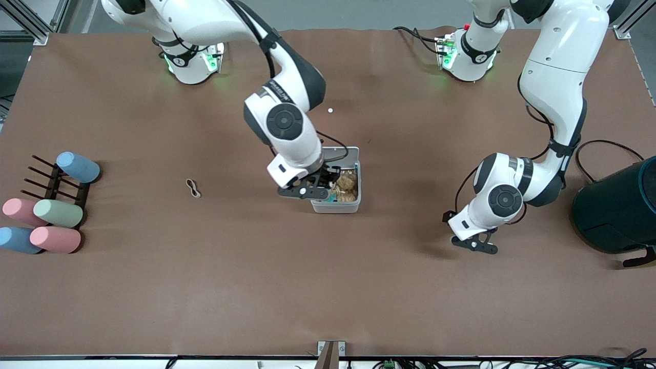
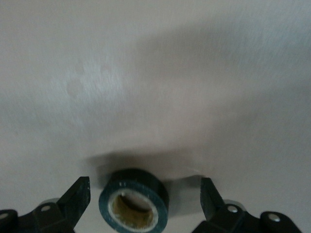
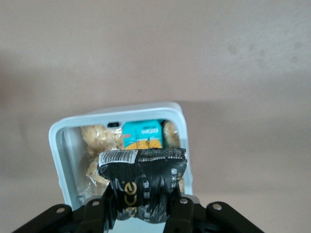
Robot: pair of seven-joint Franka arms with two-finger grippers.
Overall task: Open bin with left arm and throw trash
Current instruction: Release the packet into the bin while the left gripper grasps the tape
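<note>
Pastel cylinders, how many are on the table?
5: blue one on the black rack; pink, green, blue and pink nearer the camera.

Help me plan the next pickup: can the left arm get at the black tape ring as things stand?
Probably yes. The left pincer hangs open just over the tape ring, which lies on bare table between its fingers with nothing in the way. The right pincer is busy over the snack box.

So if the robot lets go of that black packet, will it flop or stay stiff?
Probably floppy: the black packet looks crinkled and bent where the right end effector pinches it. It seems thin and light, so it would likely drop into the open snack box below.
</note>
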